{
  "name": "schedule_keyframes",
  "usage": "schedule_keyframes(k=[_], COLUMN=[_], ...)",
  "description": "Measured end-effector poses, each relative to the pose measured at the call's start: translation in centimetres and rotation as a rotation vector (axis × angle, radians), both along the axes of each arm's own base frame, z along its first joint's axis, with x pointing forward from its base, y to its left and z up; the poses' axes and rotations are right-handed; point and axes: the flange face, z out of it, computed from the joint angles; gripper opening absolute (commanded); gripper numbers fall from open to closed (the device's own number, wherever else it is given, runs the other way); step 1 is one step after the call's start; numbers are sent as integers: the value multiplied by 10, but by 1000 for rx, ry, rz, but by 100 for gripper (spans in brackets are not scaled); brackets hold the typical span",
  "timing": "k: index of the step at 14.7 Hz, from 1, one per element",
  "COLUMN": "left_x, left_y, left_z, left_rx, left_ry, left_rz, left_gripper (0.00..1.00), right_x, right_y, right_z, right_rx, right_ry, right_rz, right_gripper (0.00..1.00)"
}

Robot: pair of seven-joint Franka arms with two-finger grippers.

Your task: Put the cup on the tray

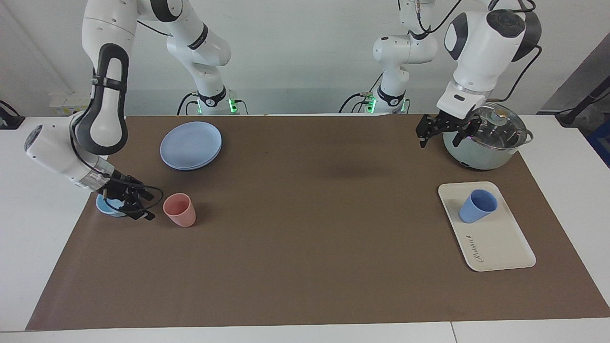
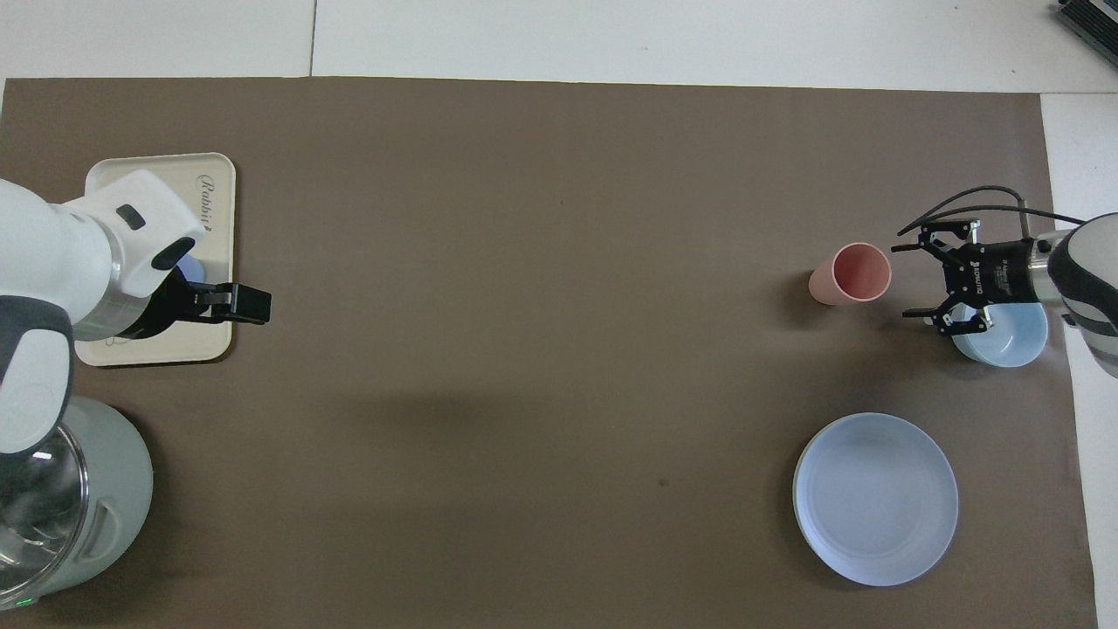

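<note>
Brown matting is covering most of the white bench (image 1: 295, 267), with both robot bases standing against a pale wall. Toward the left arm's end, the small periwinkle-blue plastic tumbler (image 1: 477, 206) is sitting upright on the flat cream-white rectangular tray (image 1: 500, 243), on the part of it nearer the robots, with the cursive lettering lying farther from them. Nearer the robots than the tray, a pale green cooking pot with a glass lid (image 1: 486, 138) is resting on the mat. The left hand (image 1: 445, 129) is hanging high in the air near the tray, its fingers spread and gripping nothing.

Toward the right arm's end, a pink plastic tumbler (image 1: 180, 210) is standing upright, well apart from the tray. Beside it, a shallow light-blue bowl (image 2: 1004, 336) is sitting at the mat's edge, and the right hand (image 2: 930, 281) is hovering low over the bowl's rim, its fingers spread wide and empty. A round blue plate (image 1: 191, 145) is lying nearer the robots than the pink tumbler.
</note>
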Motion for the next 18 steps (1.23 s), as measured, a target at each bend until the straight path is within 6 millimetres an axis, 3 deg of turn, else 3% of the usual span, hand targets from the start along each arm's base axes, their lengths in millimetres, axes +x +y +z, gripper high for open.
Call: schedule_keyframes(k=[4, 8, 10, 15, 16, 18], left_x=[1, 5, 5, -2, -4, -5], left_y=[27, 26, 28, 23, 22, 21], left_z=[36, 35, 35, 38, 42, 46], left_rx=[1, 2, 2, 6, 7, 8], left_ry=[-12, -1, -1, 49, 57, 59], left_rz=[-2, -14, -11, -20, -21, -25], left_gripper=[100, 100, 100, 100, 100, 100], right_x=[-6, -17, -24, -36, -42, -51], right_y=[7, 22, 47, 149, 161, 167], right_z=[44, 104, 134, 189, 203, 230], right_rx=[-179, -324, -348, -394, -396, -395], right_ry=[-56, -93, -112, -101, -95, -94], right_rz=[299, 515, 578, 798, 821, 831], right_gripper=[99, 99, 99, 99, 99, 99])
